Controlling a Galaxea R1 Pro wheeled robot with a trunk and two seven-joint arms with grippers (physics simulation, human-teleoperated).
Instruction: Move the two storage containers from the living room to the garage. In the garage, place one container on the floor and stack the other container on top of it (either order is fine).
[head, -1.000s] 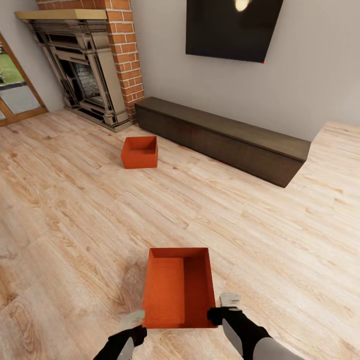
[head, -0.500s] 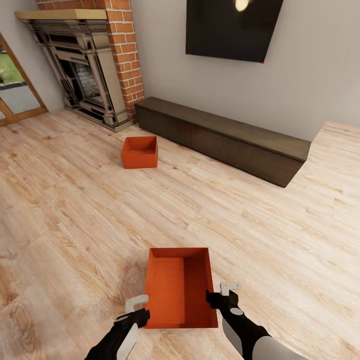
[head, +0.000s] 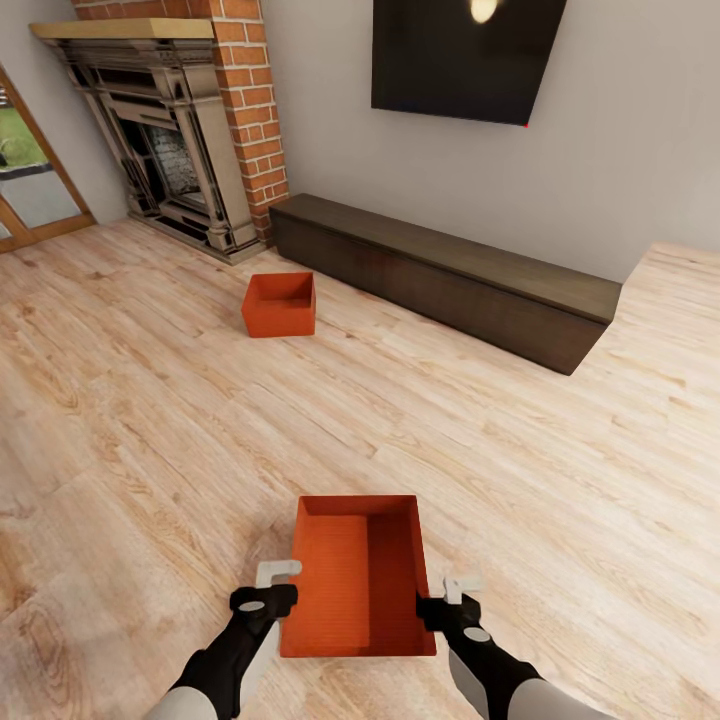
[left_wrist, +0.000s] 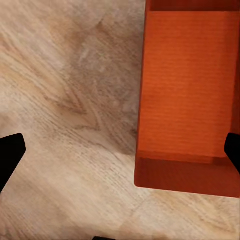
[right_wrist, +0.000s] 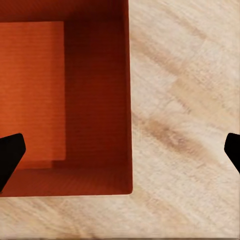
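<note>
Two orange-red storage containers sit on the living room's light wood floor. The near container (head: 358, 575) lies just ahead of me, open top up. The far container (head: 280, 304) rests by the bench's left end. My left gripper (head: 280, 590) is open beside the near container's left wall. In the left wrist view the left gripper (left_wrist: 120, 152) spans that wall (left_wrist: 186, 172), its dark fingertips (left_wrist: 10, 155) wide apart. My right gripper (head: 442, 598) is open at the right wall. The right wrist view has the right gripper (right_wrist: 120, 152) straddling that wall (right_wrist: 128, 100).
A long dark low bench (head: 450, 275) runs along the back wall under a black TV (head: 460, 55). The ornate fireplace (head: 170, 150) and red brick chimney (head: 250, 110) stand at the back left. A glass door (head: 30, 170) is at the far left.
My left gripper has moved forward along the near container's left wall. The right gripper shifted slightly beside the right wall. Neither container has moved.
</note>
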